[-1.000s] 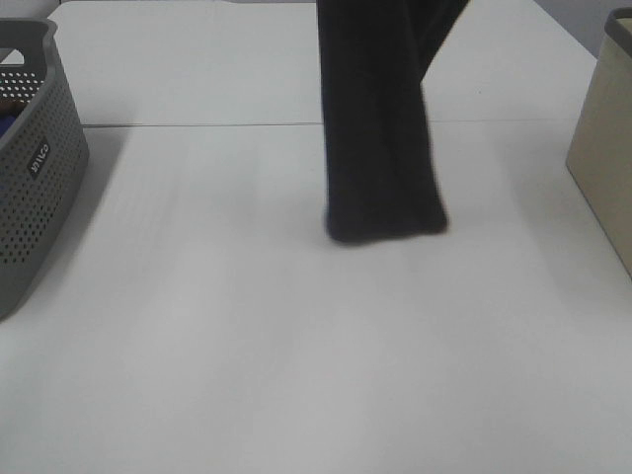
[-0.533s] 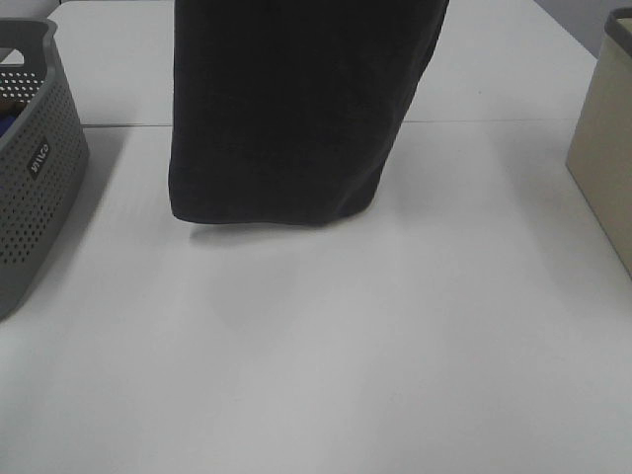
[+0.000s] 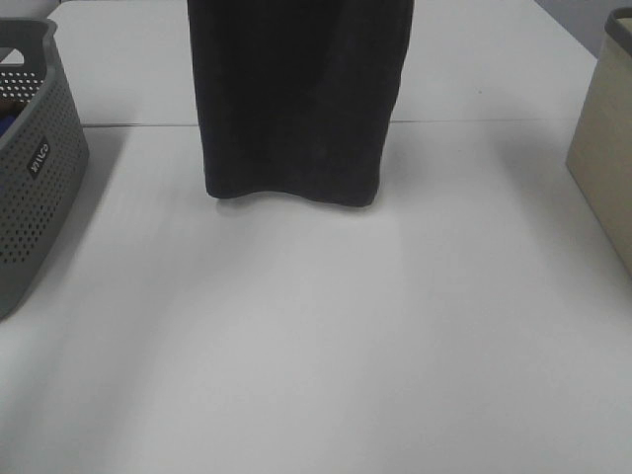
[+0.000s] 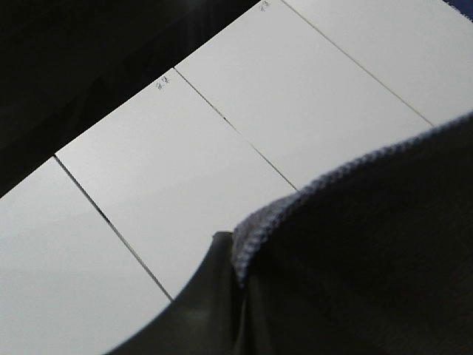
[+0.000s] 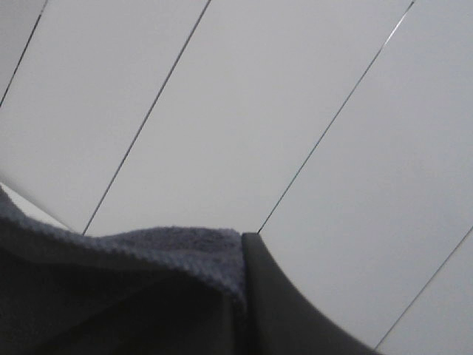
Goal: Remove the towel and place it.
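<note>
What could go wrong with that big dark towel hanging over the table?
The towel seems pinched only by its hem at the left gripper's finger and the right gripper's finger, so it might slip out and fall in a heap. Its bottom edge looks wavy right down by the table, so it could drag and bunch up when laid down.
</note>
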Available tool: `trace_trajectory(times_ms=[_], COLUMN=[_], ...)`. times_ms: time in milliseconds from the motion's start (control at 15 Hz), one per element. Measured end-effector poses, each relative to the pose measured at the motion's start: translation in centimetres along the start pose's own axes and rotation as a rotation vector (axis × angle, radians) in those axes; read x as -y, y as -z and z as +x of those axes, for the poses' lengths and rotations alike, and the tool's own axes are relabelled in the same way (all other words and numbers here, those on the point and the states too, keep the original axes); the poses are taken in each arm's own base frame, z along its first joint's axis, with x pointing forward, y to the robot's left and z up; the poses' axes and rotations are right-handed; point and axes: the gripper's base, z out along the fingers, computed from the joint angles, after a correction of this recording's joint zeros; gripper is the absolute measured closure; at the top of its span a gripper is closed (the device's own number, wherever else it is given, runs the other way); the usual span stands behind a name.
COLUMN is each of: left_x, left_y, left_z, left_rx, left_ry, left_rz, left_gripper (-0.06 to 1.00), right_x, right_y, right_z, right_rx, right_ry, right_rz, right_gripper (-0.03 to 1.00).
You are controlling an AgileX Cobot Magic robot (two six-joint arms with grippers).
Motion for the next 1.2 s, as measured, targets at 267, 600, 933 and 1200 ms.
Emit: trace_trajectory(times_ms=[267, 600, 933, 1200], left_x=[0.1, 3.0, 3.3, 3.3], left_y=[-3.0, -4.3, -4.3, -4.3], left_z=[3.8, 7.9, 8.4, 8.4], left_rx=[0.075, 0.051, 0.036, 0.036], left_ry=[-0.039, -0.05, -0.05, -0.057], left_rz=[-0.111, -0.129, -0.123, -0.121], left_gripper=[0.94, 0.94, 0.94, 0.94], right_x=[0.7, 0.3, 1.5, 1.8], right_y=[-3.9, -6.9, -7.0, -7.1], right_z=[1.2, 4.3, 4.9, 5.2], right_rx=[0.121, 0.145, 0.153, 0.16], right_ry=[-0.06, -0.087, -0.134, -0.162], right_rz=[0.048, 0.055, 0.074, 0.079], right_gripper=[0.96, 0.96, 0.96, 0.96])
